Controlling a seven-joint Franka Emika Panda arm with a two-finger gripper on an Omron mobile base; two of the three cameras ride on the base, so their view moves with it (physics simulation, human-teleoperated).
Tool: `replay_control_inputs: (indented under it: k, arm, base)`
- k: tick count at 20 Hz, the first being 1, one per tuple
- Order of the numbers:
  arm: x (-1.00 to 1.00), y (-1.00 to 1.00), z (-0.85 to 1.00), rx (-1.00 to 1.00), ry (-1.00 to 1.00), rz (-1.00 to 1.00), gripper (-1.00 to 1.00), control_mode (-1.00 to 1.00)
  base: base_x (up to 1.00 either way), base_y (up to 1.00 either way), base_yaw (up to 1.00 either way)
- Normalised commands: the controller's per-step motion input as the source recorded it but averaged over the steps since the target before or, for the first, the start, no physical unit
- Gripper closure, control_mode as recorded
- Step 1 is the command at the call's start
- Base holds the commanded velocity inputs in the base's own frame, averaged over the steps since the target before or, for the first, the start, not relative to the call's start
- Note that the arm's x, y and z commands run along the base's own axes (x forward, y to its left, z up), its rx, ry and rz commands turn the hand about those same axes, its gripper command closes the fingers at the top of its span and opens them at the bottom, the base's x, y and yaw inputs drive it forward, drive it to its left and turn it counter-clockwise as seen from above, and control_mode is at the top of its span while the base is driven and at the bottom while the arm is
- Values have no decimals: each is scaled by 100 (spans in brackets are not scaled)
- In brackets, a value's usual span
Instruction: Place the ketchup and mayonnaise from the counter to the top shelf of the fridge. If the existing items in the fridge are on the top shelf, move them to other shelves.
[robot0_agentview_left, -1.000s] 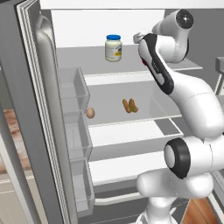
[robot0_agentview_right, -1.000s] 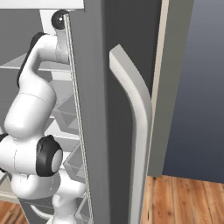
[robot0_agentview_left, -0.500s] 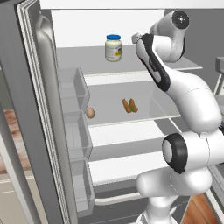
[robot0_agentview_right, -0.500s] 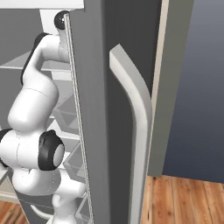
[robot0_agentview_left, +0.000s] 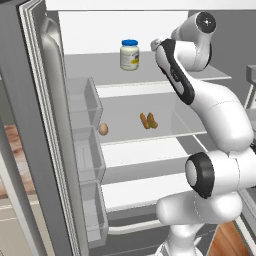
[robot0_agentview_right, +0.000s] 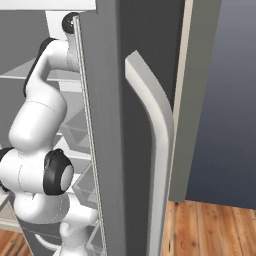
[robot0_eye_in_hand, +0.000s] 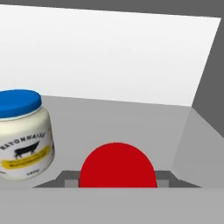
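Fingers (robot0_eye_in_hand: 117, 186) closed on the ketchup (robot0_eye_in_hand: 117, 165) over the top shelf (robot0_eye_in_hand: 131, 118), mayonnaise (robot0_eye_in_hand: 24, 133) at nine o'clock; next, I judge, set it down and release.

The mayonnaise (robot0_agentview_left: 129, 54), a short cream jar with a blue lid and a yellowish label, stands upright on the top shelf (robot0_agentview_left: 165, 75) of the open grey fridge (robot0_agentview_left: 45, 150). The ketchup (robot0_eye_in_hand: 117, 165) shows its round red cap just beside it, clamped in the hand (robot0_eye_in_hand: 117, 181). One shelf down lie two orange-brown lumps (robot0_agentview_left: 148, 120) and a tan egg (robot0_agentview_left: 103, 129), apart.
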Motion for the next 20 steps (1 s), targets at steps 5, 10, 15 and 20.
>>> replay_control_inputs:
  k: [5, 10, 15, 20]
  arm:
    - [0, 0, -23, -1, 2, 0, 100, -100]
    - [-3, 0, -39, -2, 3, 0, 100, -100]
    - [-15, 0, -53, -4, 4, 0, 100, -100]
    - [-1, 0, -7, 0, 0, 0, 100, -100]
  base:
    - [0, 0, 0]
    - [0, 0, 0]
    - [0, 0, 0]
    - [0, 0, 0]
